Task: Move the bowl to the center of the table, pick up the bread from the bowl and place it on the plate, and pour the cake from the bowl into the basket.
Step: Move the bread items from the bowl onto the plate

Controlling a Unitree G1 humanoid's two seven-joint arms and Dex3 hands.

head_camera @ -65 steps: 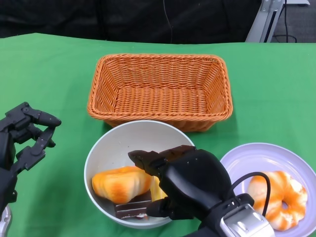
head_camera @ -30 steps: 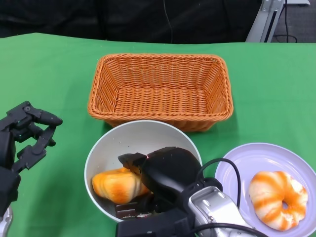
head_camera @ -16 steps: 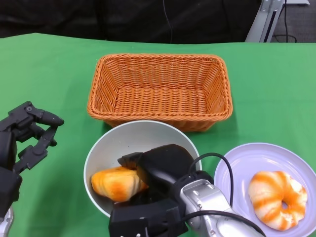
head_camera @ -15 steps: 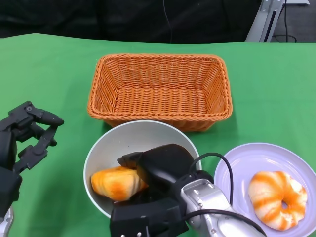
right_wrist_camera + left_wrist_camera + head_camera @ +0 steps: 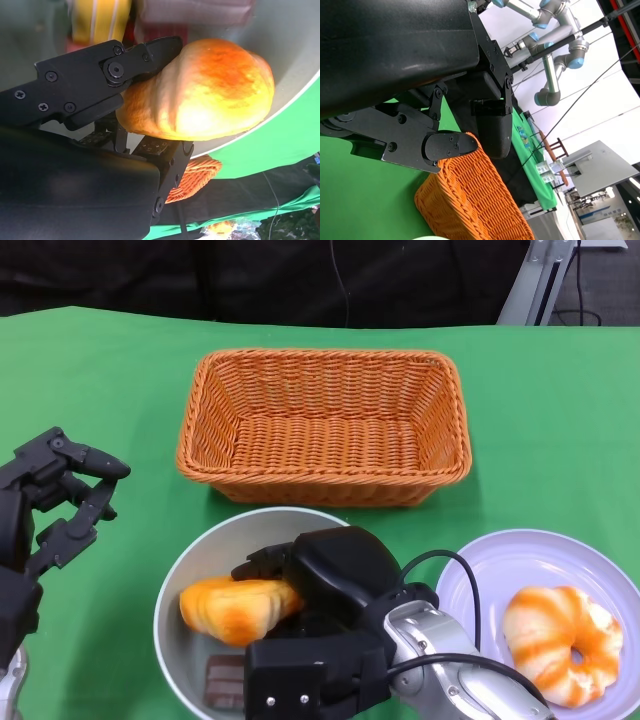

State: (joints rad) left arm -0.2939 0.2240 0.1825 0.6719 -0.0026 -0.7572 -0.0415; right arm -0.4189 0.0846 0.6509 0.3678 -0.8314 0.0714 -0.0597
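Observation:
A grey bowl sits near the front of the green table, before the wicker basket. My right hand reaches into the bowl and closes on the orange bread from its right end; in the right wrist view its fingers close around the loaf. A dark chocolate cake piece lies at the bowl's front. A lilac plate at the right holds a glazed ring pastry. My left hand hovers over the cloth left of the bowl, fingers shut, holding nothing.
The basket also shows in the left wrist view behind my left hand's fingers. A yellow striped piece lies in the bowl beside the bread. Bare green cloth lies left and right of the basket.
The right hand is closing on the bread. The bowl has slid nearer the front edge. The left hand has barely moved.

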